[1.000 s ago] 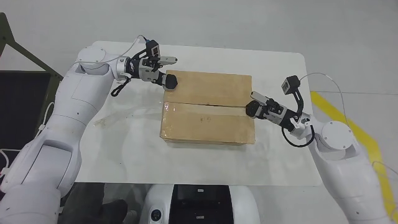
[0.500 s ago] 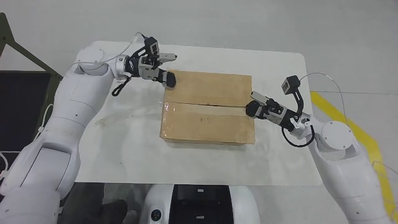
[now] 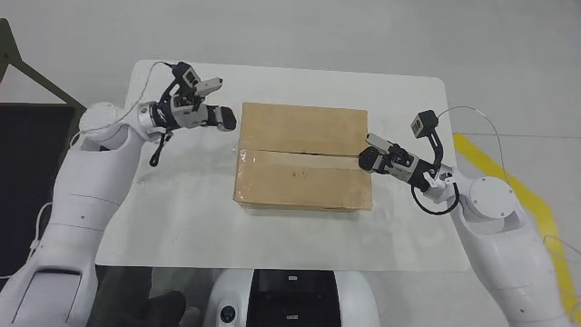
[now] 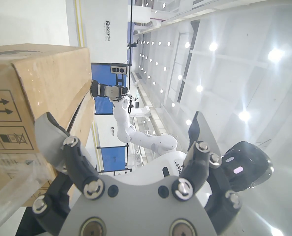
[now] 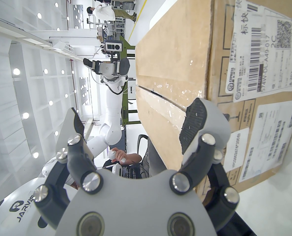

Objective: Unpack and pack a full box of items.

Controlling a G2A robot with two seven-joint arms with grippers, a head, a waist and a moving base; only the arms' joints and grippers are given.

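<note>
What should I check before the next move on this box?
1. Cardboard box flat on the table, inside its edges: ok.
2. Top flaps shut along the seam: ok.
3. Left gripper open and empty, just off one end of the box: ok.
4. Right gripper open and empty, at the opposite end by the seam: ok.
5. Right fingers touching the box: cannot tell.
6. Seam taped: cannot tell.

Spread jaws at cardboard box (image 5: pixel 173 50) edge
</note>
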